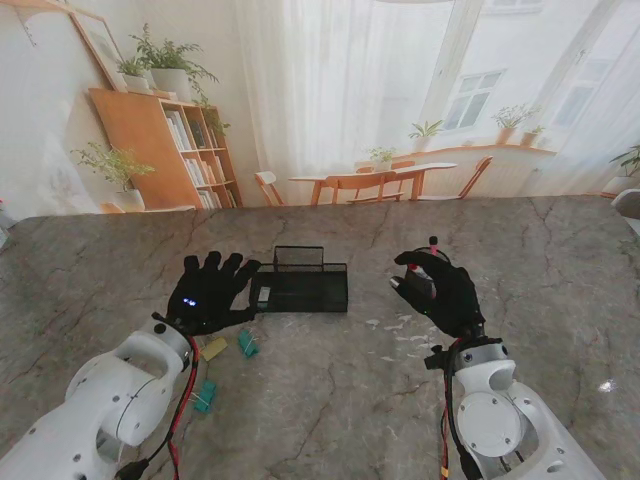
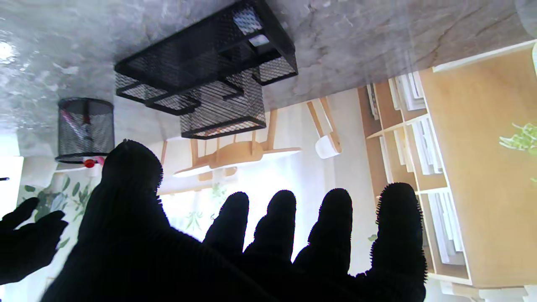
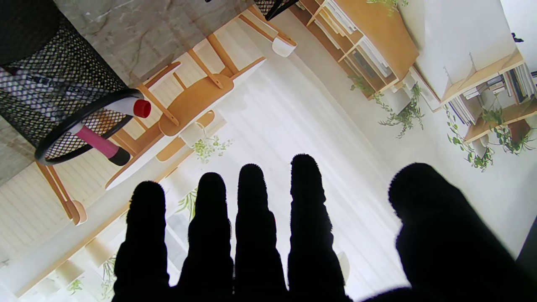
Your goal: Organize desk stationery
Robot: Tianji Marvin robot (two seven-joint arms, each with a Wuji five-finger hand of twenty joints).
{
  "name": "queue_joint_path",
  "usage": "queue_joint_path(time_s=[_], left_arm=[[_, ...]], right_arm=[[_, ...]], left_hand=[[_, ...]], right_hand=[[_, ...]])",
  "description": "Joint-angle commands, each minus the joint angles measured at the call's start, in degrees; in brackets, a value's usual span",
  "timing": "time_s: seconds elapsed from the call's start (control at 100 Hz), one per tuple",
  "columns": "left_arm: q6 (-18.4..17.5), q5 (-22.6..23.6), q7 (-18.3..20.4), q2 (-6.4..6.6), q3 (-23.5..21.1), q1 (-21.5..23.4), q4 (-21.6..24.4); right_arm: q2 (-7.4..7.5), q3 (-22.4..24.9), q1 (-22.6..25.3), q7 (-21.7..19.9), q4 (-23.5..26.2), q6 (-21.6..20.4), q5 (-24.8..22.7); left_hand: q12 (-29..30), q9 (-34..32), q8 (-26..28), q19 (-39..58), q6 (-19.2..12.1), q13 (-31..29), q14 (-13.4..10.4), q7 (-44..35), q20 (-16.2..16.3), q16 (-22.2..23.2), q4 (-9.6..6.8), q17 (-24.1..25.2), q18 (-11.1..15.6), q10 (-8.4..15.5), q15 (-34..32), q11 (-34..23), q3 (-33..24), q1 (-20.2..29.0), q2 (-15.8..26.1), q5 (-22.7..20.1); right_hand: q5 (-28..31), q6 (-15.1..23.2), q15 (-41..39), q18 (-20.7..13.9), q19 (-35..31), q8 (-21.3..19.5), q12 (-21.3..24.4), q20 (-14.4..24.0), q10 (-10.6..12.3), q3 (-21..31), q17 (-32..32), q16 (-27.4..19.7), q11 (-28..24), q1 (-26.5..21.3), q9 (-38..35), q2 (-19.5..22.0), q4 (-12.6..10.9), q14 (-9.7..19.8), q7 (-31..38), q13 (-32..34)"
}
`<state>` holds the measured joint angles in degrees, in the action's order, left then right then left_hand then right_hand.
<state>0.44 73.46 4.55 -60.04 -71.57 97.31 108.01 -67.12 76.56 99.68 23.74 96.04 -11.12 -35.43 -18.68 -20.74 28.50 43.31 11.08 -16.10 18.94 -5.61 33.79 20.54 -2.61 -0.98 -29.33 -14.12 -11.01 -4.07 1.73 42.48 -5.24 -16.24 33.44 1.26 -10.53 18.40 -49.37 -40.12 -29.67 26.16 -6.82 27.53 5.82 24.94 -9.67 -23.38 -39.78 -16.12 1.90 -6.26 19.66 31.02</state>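
Note:
A black mesh desk organizer (image 1: 305, 288) (image 2: 205, 71) sits mid-table, with a small white item (image 1: 264, 296) in its left compartment. My left hand (image 1: 210, 292) (image 2: 268, 247) hovers at the organizer's left end, open with fingers spread and nothing in it. A black mesh pen cup (image 3: 63, 92) (image 2: 86, 128) holds a red-capped pen (image 3: 134, 108) (image 1: 434, 241) and a pink pen (image 3: 98, 144). My right hand (image 1: 442, 290) (image 3: 251, 239) is raised in front of the cup, open and empty. It hides most of the cup in the stand view.
Near my left forearm lie a yellow piece (image 1: 215, 348) and two teal clips (image 1: 247, 344) (image 1: 204, 395). Small patches of glare dot the marble table (image 1: 330, 400) between the hands. A printed room backdrop stands behind the table's far edge.

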Motion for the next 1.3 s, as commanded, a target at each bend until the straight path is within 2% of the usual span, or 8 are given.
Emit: queue_joint_path(time_s=[0.0, 0.19, 0.34, 0.44, 0.71, 0.84, 0.99, 1.29], left_arm=[[-0.93, -0.73, -0.22, 0.39, -0.16, 2.61, 1.02], [-4.81, -0.46, 0.44, 0.45, -4.85, 9.6, 5.41], [-10.56, -0.43, 1.71, 0.6, -10.1, 15.18, 7.84], [-14.53, -0.88, 2.37, 0.73, -13.16, 17.97, 8.07], [-26.46, 0.0, 3.67, 1.51, -19.24, 21.94, 5.64], [-28.31, -0.22, 3.75, 1.64, -20.48, 23.25, 4.22], [-30.97, 0.77, 4.32, 1.91, -22.27, 24.47, 3.17], [-32.88, 5.44, -0.28, 2.58, -22.13, 23.31, -0.75]], right_arm=[[-0.04, -0.15, 0.05, -0.84, -0.25, -0.39, 0.1], [0.11, -0.38, 0.0, -1.18, -0.15, -0.77, -0.36], [0.3, -0.69, -0.2, -1.7, -0.13, -0.96, -0.95], [0.42, -0.99, -0.39, -2.08, -0.11, -0.8, -1.26], [1.0, -2.2, -1.1, -3.95, -0.07, -0.37, -2.75], [1.15, -2.59, -1.51, -4.69, -0.37, -0.38, -2.82], [1.23, -2.76, -1.74, -5.24, -0.62, -0.39, -2.64], [1.3, -2.68, -1.58, -5.58, -0.36, -0.12, -2.76]], left_hand=[[-0.42, -0.39, 0.91, 0.43, -0.34, 0.08, 0.22, -0.72, -0.23, 0.49, 4.6, 0.52, -0.7, -0.38, 0.42, -0.03, 0.31, -1.42, 3.48, 0.57], [-0.49, -0.57, 1.46, 0.68, -0.62, -0.43, 0.05, -0.3, 0.23, 0.59, 4.64, 0.05, -0.84, 0.04, 0.62, 0.21, 0.31, -1.58, 3.06, 0.46], [-0.29, -0.41, 1.38, 0.48, -0.87, -0.89, -0.8, 0.29, 0.3, 0.47, 4.65, -0.55, -0.27, 0.67, 0.95, 0.45, 0.31, -1.91, 2.91, 0.49], [0.17, 0.52, 0.87, -1.1, -0.76, -0.16, -1.32, 1.22, -0.28, -0.05, 4.63, -0.57, 0.53, 1.03, 1.87, 0.85, 0.31, -2.44, 3.11, 1.22], [1.81, 3.8, -0.6, -6.34, -2.49, 3.47, -3.53, 2.94, -1.71, -1.43, 4.7, 0.87, 5.18, 2.46, 3.71, 1.76, 0.41, -4.12, 4.11, 4.67], [2.32, 5.07, -0.81, -7.22, -3.16, 4.07, -4.48, 3.4, -1.76, -1.53, 4.65, 1.15, 6.1, 2.92, 3.89, 2.17, 0.57, -5.28, 3.72, 6.11], [3.28, 6.58, -0.86, -9.78, -3.99, 5.39, -5.88, 3.54, -2.04, -1.78, 4.45, 2.33, 8.57, 3.47, 4.45, 2.56, 0.2, -5.89, 2.66, 7.05], [3.39, 7.53, -0.54, -9.76, -4.51, 4.45, -7.43, 3.84, -1.06, -0.9, 4.26, 1.62, 11.46, 5.29, 3.35, 2.17, -0.21, -3.67, 0.25, 9.19]], right_hand=[[1.31, 0.68, 0.27, -0.42, -0.57, -1.06, -0.6, 1.24, 0.22, -1.68, -0.41, 0.63, -0.65, -0.46, 0.12, 1.61, 0.43, 0.5, 0.21, 0.31], [1.23, 0.69, 0.28, -0.47, -0.55, -1.03, -0.59, 1.24, 0.18, -1.7, -0.41, 0.63, -0.64, -0.46, 0.1, 1.59, 0.43, 0.51, 0.16, 0.31], [1.37, 0.55, 0.29, -0.44, -0.53, -1.03, -0.59, 1.24, 0.25, -1.73, -0.38, 0.63, -0.64, -0.42, 0.1, 1.68, 0.43, 0.56, 0.2, 0.34], [1.42, 0.52, 0.31, -0.48, -0.5, -1.04, -0.59, 1.24, 0.13, -1.73, -0.42, 0.62, -0.65, -0.45, 0.09, 1.71, 0.43, 0.62, 0.23, 0.29], [1.32, 0.53, 0.3, -0.54, -0.53, -1.07, -0.6, 1.27, 0.17, -1.8, -0.47, 0.64, -0.64, -0.44, 0.19, 1.96, 0.41, 0.59, 0.25, 0.25], [1.11, 0.62, 0.29, -0.5, -0.54, -1.07, -0.62, 1.28, 0.21, -1.84, -0.49, 0.64, -0.67, -0.44, 0.18, 2.13, 0.4, 0.61, 0.18, 0.21], [1.46, 0.43, 0.3, -0.58, -0.58, -1.13, -0.65, 1.3, 0.16, -1.94, -0.49, 0.64, -0.69, -0.54, 0.21, 2.14, 0.4, 0.54, 0.34, 0.08], [1.17, 0.57, 0.2, -0.56, -0.63, -1.14, -0.68, 1.33, 0.09, -2.06, -0.53, 0.68, -0.71, -0.62, 0.21, 2.29, 0.38, 0.49, 0.26, 0.18]])
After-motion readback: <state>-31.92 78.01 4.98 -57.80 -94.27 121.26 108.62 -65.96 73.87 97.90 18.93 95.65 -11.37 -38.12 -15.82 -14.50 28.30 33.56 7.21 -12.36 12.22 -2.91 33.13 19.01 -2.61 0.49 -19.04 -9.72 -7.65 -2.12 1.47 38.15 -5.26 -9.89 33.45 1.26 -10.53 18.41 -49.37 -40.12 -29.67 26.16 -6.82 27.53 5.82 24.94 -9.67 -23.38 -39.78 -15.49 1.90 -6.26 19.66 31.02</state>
